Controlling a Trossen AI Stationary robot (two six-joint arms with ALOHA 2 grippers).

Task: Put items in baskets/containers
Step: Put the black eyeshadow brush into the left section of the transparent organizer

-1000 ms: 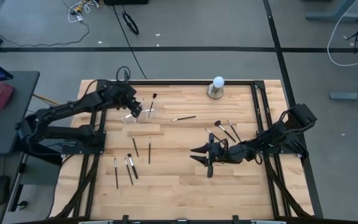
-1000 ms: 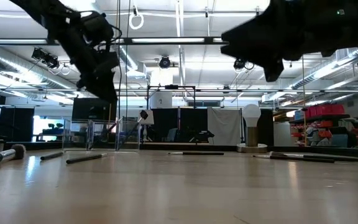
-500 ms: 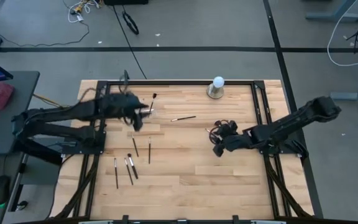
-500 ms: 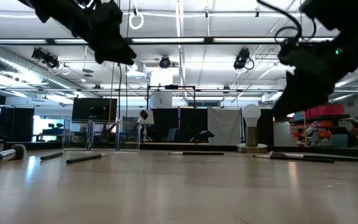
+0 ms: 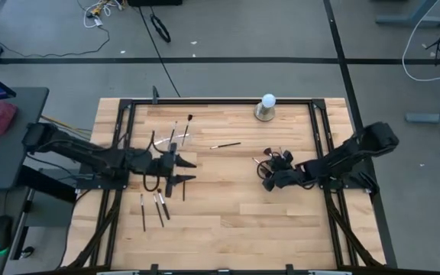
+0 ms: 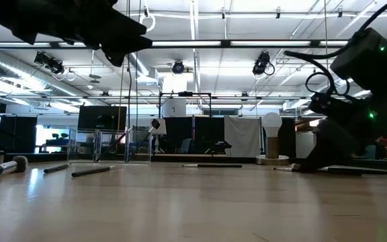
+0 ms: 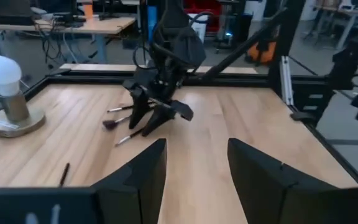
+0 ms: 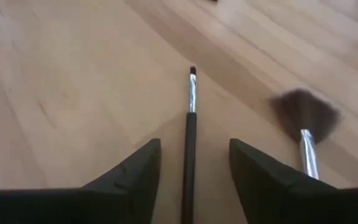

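Note:
My right gripper is open and low over the table's right half. Its fingers stand on either side of a thin dark brush with a silver ferrule without touching it. The brush lies flat on the wood, and a fluffy-tipped brush lies flat beside it. My left gripper hangs open, level and empty left of the middle. The clear holder stands at the far left with brushes sticking out of it. Several brushes lie near my left gripper.
A white ball on a grey round base stands at the far edge. One loose brush lies between the holder and the right-hand brushes. A black frame borders the table. Bare wood fills the near middle.
My left gripper has left the holder and swung toward the near edge and the middle, tipping from pointing down to level. My right gripper has gone toward the table's right and sunk, tipping down over the brushes there. No brush has moved.

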